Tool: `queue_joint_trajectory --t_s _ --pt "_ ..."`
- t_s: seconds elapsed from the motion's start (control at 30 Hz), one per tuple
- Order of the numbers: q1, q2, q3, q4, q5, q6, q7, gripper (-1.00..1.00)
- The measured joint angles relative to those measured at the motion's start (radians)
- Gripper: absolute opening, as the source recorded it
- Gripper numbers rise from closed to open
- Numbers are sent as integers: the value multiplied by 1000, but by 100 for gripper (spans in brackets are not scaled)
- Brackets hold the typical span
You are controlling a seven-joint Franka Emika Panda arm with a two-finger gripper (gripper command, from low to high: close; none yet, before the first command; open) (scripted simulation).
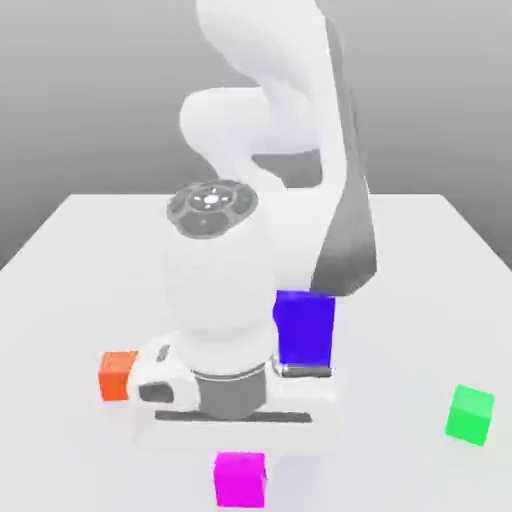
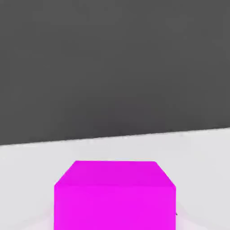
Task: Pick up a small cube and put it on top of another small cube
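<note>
Whitish tabletop [image 1: 60, 300] w/ sm. magenta cube [image 1: 240, 480], plain, sharp-edged; gripper [image 2: 115, 220] closed on it.

White tabletop [image 1: 400, 330] with a straight far edge, under a grey background; on it, at the exterior view's left, an orange cube [image 1: 117, 376], partly hidden; near the middle, a taller blue-violet block [image 1: 305, 330], also partly hidden; at the exterior view's right, a green cube [image 1: 470, 415], set at an angle.

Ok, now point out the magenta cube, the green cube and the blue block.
Magenta cube [image 2: 115, 209]: hand view, its broad near side.
Green cube [image 1: 469, 416]: exterior view, middle of its front face.
Blue block [image 1: 305, 330]: exterior view, its uncovered face.
</note>
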Motion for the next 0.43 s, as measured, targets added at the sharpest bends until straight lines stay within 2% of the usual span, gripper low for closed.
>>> queue_joint_trajectory --t_s 0.17,0.3,0.33,0.43 --pt "155 -101 123 -120 -84 32 61 -100" --pt "309 -18 190 -140 -213 138 165 -100" --pt "332 11 186 -138 -235 164 182 100" --pt "332 11 186 -138 -235 164 182 100"
